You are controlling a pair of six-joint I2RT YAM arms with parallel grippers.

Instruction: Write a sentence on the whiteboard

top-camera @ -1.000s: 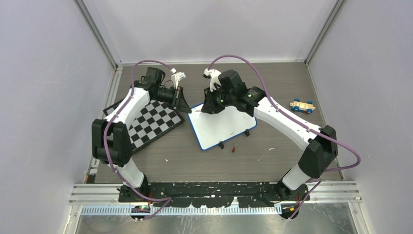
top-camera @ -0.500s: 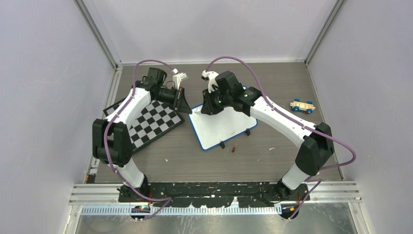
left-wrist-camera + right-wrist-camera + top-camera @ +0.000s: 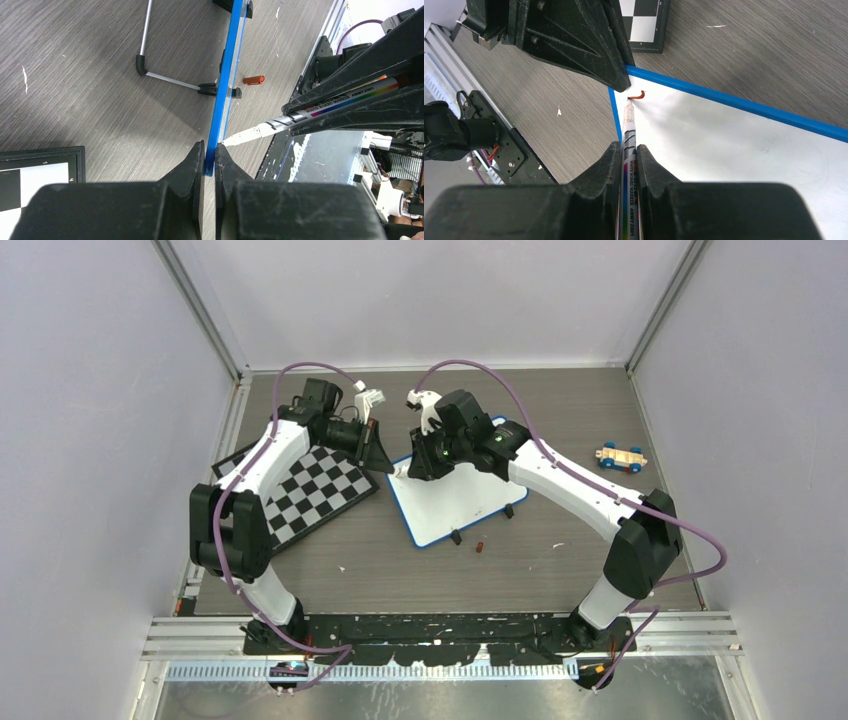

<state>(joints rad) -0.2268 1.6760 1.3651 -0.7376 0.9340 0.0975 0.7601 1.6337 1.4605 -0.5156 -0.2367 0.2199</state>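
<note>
On tabletop (image 3: 560,580) just beside chessboard (image 3: 315,490), whiteboard (image 3: 455,505) frame corner nearest chessboard clenched in left pincer (image 3: 210,155) to stop it sliding, marker (image 3: 628,117) clamped in right pincer (image 3: 629,148) with tip on white surface at that corner, sentence (image 3: 639,95) barely begun, just one red hook.

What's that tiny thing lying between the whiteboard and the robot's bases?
A small orange cap lies on the table, just off the whiteboard's near edge; the top view shows it.

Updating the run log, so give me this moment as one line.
left fingers: shut on whiteboard corner | right fingers: shut on marker, tip at board | sentence: only one short red stroke
</note>
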